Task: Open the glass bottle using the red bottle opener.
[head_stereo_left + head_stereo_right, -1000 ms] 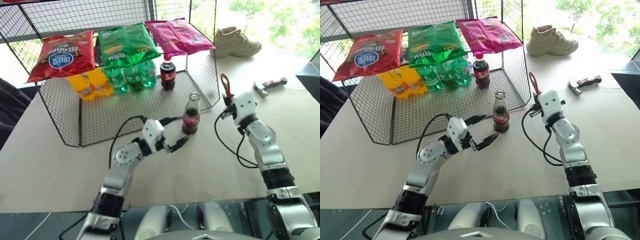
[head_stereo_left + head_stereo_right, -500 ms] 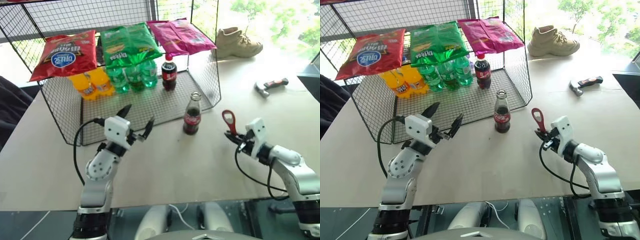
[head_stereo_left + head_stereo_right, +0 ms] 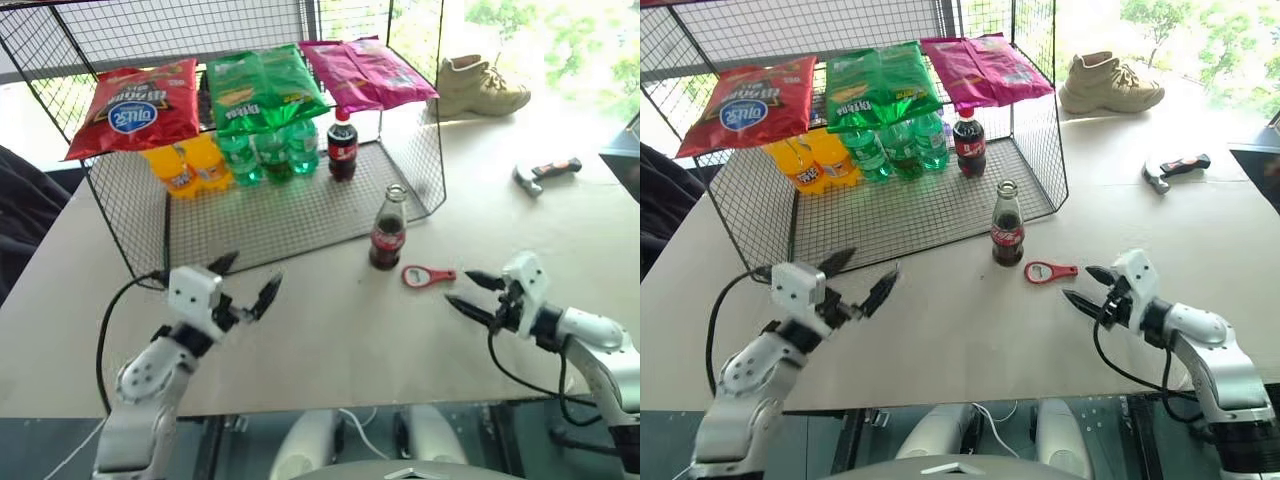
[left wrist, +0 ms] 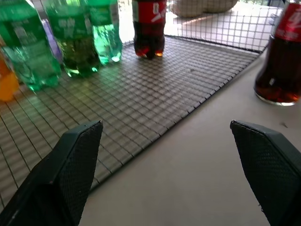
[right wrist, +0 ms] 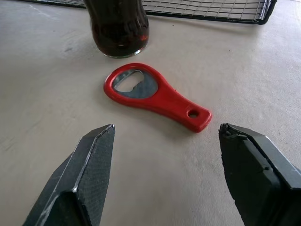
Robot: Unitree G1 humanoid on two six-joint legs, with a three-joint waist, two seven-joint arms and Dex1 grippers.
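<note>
Chip bags (image 3: 255, 88) lying atop wire rack (image 3: 300, 205); soda bottles (image 3: 258, 155) standing inside. Shoe (image 3: 482, 85) & hammer (image 3: 541, 172) resting on table (image 3: 330, 340).

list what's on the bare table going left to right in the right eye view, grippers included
left gripper → glass bottle → red bottle opener → right gripper → hammer-like tool

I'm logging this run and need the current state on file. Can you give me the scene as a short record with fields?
glass bottle: upright on the table, just outside the wire rack, no cap visible on its mouth
red bottle opener: flat on the table beside the bottle, held by nothing
right gripper: open, just short of the opener's handle end
left gripper: open, empty, by the rack's front edge
wire rack: drinks inside, snack bags on top
</note>
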